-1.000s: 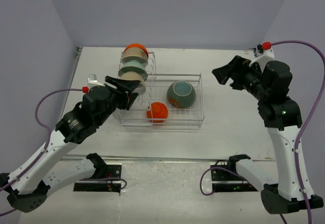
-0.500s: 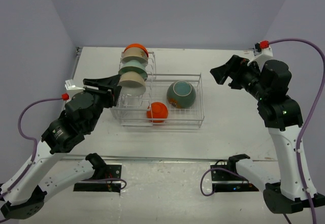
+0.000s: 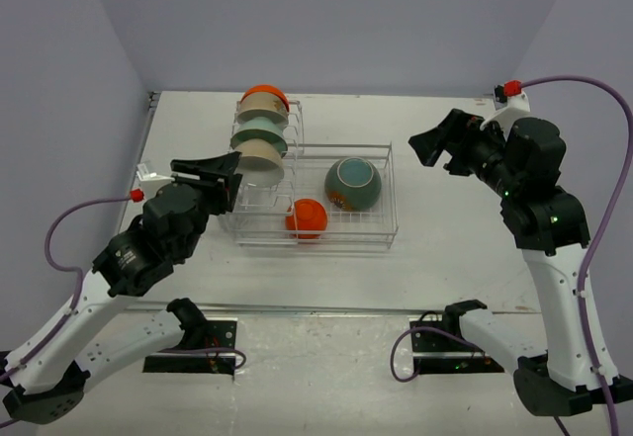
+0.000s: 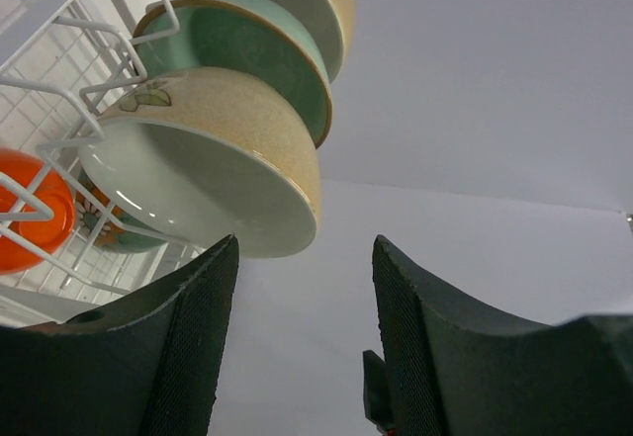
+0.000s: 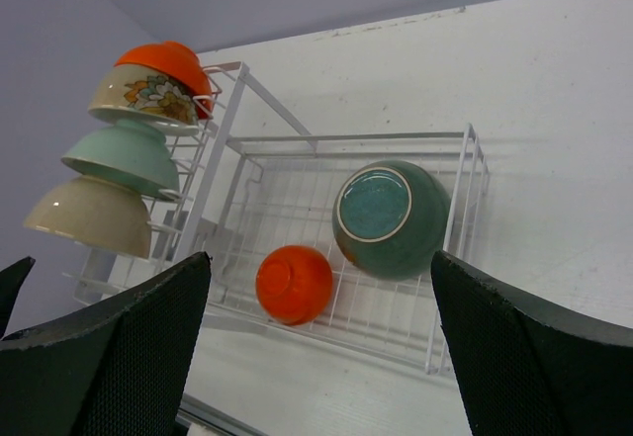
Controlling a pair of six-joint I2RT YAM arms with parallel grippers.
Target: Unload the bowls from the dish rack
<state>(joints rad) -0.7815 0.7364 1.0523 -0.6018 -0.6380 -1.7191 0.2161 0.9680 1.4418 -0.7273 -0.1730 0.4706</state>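
**A:** Which bowl comes first, and where is it?

**B:** The cream bowl (image 4: pixel 213 174), on edge in the dish rack's (image 3: pixel 356 233) upright slots, upper left of the left wrist view. The left claw (image 4: pixel 305 258) sits released just below its rim.

**A:** How should it be done?

**B:** I'd put one finger inside the rim and one outside. Then clench and lift along the wires, clear of the pale green bowl (image 4: pixel 247 50) behind.

**A:** Does the right wrist view add anything?

**B:** Yes, the basket: a teal bowl (image 5: pixel 391 220) and a small orange bowl (image 5: pixel 294 284), both upside down. The right claw (image 3: pixel 427 147) hangs spread and empty, upper right in the overhead view.
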